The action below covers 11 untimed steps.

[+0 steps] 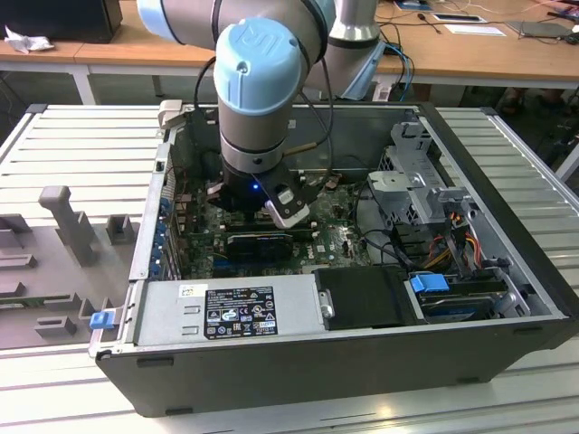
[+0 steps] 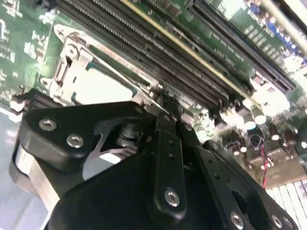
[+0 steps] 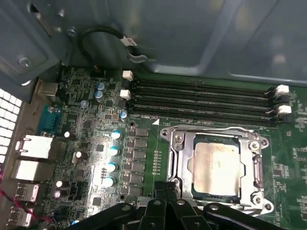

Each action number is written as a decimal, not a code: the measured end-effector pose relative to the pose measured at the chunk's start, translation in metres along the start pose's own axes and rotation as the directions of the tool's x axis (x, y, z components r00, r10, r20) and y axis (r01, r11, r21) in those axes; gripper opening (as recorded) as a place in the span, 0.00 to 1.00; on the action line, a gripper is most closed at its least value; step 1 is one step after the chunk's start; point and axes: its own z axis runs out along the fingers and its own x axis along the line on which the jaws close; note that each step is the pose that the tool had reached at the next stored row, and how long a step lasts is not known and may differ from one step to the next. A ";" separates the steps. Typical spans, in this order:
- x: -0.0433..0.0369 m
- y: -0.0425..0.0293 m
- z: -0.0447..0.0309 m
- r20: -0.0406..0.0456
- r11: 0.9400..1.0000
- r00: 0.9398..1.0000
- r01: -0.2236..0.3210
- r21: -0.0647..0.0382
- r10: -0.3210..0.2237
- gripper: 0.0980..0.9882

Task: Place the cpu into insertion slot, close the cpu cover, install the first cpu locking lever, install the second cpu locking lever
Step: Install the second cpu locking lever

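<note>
The cpu [image 3: 216, 167] lies flat in the insertion slot [image 3: 261, 199], its pale metal face up; it shows too in the second wrist view [image 2: 98, 88]. The cpu cover [image 3: 184, 163] is down around the chip's edges, a metal frame with screws at its corners. My gripper [image 3: 166, 188] is shut, its black fingers [image 2: 163, 112] pressed together right at the edge of the socket, beside the cover's rim. Whether the tips touch a locking lever I cannot tell. In the exterior view the arm's wrist [image 1: 262, 194] reaches down into the open computer case [image 1: 488, 136].
Long black memory slots [image 3: 201, 96] run along one side of the socket. Blue-topped capacitors [image 3: 112, 151] and rear ports [image 3: 31, 148] lie on another side. A black cable [image 3: 103, 33] hangs by the case wall. The power supply [image 1: 226, 307] and drive cage [image 1: 421, 190] hem in the arm.
</note>
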 end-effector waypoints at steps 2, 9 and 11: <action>-0.0001 0.0052 -0.0168 0.000 1.000 1.000 0.000 0.000 0.000 0.01; -0.0159 0.0104 -0.0382 -0.004 1.000 1.000 -0.001 -0.002 0.001 0.01; -0.0248 0.0096 -0.0384 -0.006 1.000 1.000 -0.002 -0.003 0.002 0.01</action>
